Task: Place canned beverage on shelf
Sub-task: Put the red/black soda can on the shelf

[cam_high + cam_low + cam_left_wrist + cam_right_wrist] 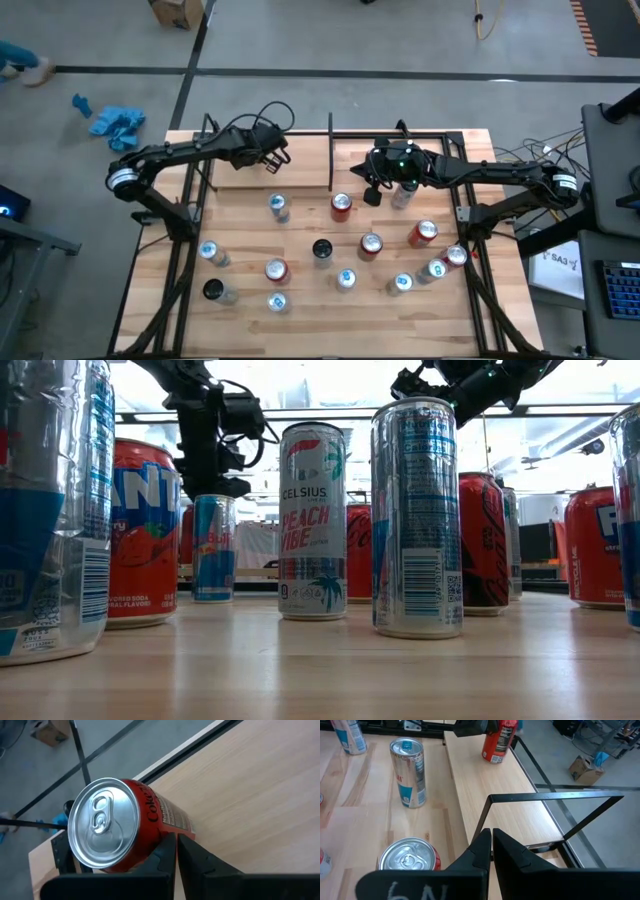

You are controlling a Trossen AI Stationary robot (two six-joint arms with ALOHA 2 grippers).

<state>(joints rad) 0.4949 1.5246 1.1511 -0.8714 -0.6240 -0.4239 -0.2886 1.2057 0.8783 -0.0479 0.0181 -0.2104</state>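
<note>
Left pincer (176, 851): clenched, fingers together, beside red cola can (117, 822), not gripping it.
Red cola can: upright on shelf (300, 172) plank, near its far left corner.
Right pincer (491, 846): clenched, empty, above tabletop (300, 300) at shelf's right frame.

In the low view, a tall white can (313, 520) reads "CELSIUS" and "PEACH VIBE", and a red can (140, 530) at the left shows the letters "ANT". The slim blue and silver can (214, 548) behind them carries red lettering too small to read. In the left wrist view, a red can (127, 827) shows part of "Coke" on its side.
</note>
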